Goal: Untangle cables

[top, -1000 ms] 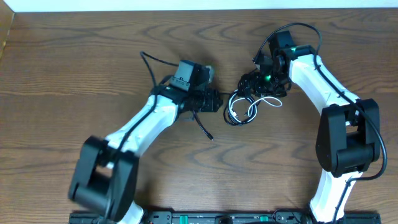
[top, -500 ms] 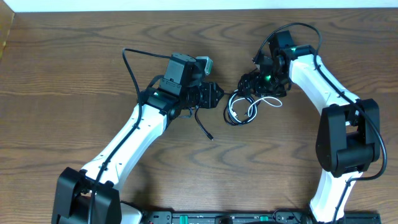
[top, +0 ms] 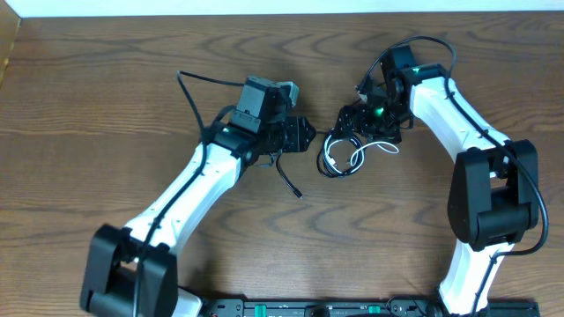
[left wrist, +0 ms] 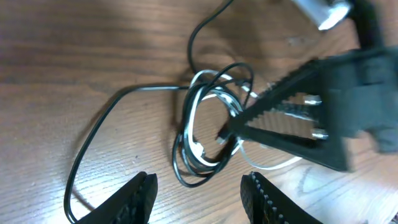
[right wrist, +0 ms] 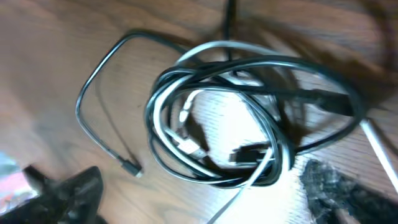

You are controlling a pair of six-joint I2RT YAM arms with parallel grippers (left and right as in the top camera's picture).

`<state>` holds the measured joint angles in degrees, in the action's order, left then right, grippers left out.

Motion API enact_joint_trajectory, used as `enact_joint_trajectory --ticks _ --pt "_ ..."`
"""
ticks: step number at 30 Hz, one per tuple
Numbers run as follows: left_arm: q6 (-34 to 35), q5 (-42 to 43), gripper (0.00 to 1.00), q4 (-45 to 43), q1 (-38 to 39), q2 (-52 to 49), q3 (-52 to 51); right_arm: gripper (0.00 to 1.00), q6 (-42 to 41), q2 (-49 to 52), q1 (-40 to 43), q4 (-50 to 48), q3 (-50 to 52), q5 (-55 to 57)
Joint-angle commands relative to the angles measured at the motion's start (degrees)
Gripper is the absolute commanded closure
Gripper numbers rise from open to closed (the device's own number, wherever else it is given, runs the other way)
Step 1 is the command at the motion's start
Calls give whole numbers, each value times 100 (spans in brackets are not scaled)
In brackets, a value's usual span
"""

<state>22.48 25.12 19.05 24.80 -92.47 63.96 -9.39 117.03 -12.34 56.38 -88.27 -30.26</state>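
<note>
Left wrist view: left gripper (left wrist: 198, 185) up close, jaws parted, nothing in 'em | just past it the cables (left wrist: 186, 130), 1 black + 1 white, coiled together on the table (top: 106, 88) | far side: right gripper (right wrist: 199, 186) spread wide over the coil; not pinching anything

You're looking at a dark wood-grain worktop (top: 88, 88); a pale strip (top: 264, 7) runs along its far edge.

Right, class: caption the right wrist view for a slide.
Thin black cord and thin white cord coiled together on a brown wooden table, between the open fingers.
</note>
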Motion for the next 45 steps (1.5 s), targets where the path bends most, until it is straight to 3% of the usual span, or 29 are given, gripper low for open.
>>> enact_joint_trajectory --ticks 1,7,11,15,23,27,34,45 --pt "72 92 52 -72 -17 -197 -33 19 739 -249 116 341 -70 -706" --pt "52 125 51 -210 -7 -227 -33 16 758 -1016 636 1060 -664 -48" --pt "57 144 48 -710 -7 -487 -33 12 754 -1840 1040 999 -717 146" --pt "50 142 48 -1158 -13 -949 -33 15 754 -2444 1202 984 -715 229" --pt "-39 389 59 -1534 -11 -1427 -33 17 664 -2573 1180 1051 -713 227" --pt "-170 909 61 -1550 4 -1722 -33 12 664 -2573 1069 1056 -713 225" --pt "-208 1178 72 -1554 4 -2063 -33 10 669 -2573 807 1054 -713 369" --pt "-208 1180 73 -1530 278 -2465 -37 10 669 -2573 774 1054 -708 382"
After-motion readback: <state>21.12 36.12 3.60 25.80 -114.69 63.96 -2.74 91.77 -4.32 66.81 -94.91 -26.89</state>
